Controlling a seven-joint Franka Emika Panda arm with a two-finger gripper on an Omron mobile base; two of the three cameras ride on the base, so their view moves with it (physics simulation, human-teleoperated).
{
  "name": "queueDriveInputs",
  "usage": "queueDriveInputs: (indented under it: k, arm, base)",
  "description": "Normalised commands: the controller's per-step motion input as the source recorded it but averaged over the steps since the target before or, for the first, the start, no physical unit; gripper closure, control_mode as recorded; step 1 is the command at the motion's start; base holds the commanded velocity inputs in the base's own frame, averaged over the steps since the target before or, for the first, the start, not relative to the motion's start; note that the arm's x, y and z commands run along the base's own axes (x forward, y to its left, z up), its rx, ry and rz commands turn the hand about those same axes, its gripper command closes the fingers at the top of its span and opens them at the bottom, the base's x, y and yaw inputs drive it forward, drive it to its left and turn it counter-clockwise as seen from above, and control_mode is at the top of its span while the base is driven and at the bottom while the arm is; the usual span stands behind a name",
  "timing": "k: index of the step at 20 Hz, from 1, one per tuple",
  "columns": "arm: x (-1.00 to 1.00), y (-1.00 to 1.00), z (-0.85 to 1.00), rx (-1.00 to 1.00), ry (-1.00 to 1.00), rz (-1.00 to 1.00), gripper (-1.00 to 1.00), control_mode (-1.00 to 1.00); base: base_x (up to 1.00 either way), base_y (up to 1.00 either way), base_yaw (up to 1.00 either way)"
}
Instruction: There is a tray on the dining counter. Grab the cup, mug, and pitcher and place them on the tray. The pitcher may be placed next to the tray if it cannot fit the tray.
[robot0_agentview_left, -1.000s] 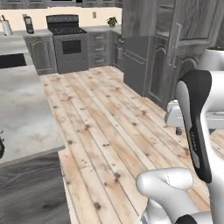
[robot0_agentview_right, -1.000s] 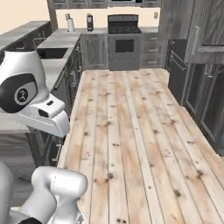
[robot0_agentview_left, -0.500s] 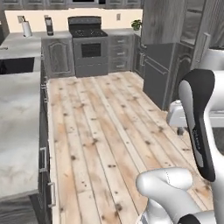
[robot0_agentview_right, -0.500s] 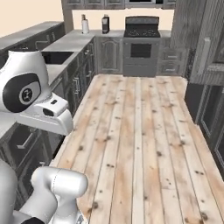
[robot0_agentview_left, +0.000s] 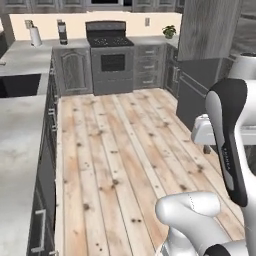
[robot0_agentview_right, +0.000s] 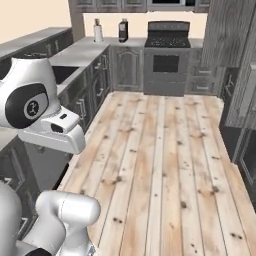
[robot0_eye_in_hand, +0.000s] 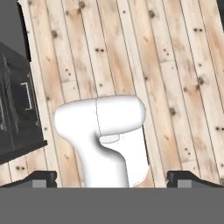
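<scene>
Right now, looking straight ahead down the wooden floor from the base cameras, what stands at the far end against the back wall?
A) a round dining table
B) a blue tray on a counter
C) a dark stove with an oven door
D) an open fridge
C: the stove stands at the far end of the plank floor, between grey cabinets, with its oven door facing the base; the right base view shows it too.

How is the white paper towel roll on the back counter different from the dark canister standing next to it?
The white paper towel roll is pale and plain; the dark canister is nearly black with a lighter band. The white paper towel roll stands nearer the corner, the dark canister nearer the black stove. The dark canister also rises slightly taller. Both stand upright on the grey back counter against the cream wall.
</scene>
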Motion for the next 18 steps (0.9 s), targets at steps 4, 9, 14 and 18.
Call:
queueDriveInputs:
  k: [4,9,14,18]
  arm:
    - [0.0,0.0,0.0,0.0,0.0,0.0,-1.0,1.0]
    - [0.0,0.0,0.0,0.0,0.0,0.0,-1.0,1.0]
    - [0.0,0.0,0.0,0.0,0.0,0.0,-1.0,1.0]
    - [0.0,0.0,0.0,0.0,0.0,0.0,-1.0,1.0]
  base:
    - [1.0,0.0,0.0]
    - [1.0,0.0,-0.23]
    - [0.98,0.0,-0.58]
    - [0.9,0.0,-0.73]
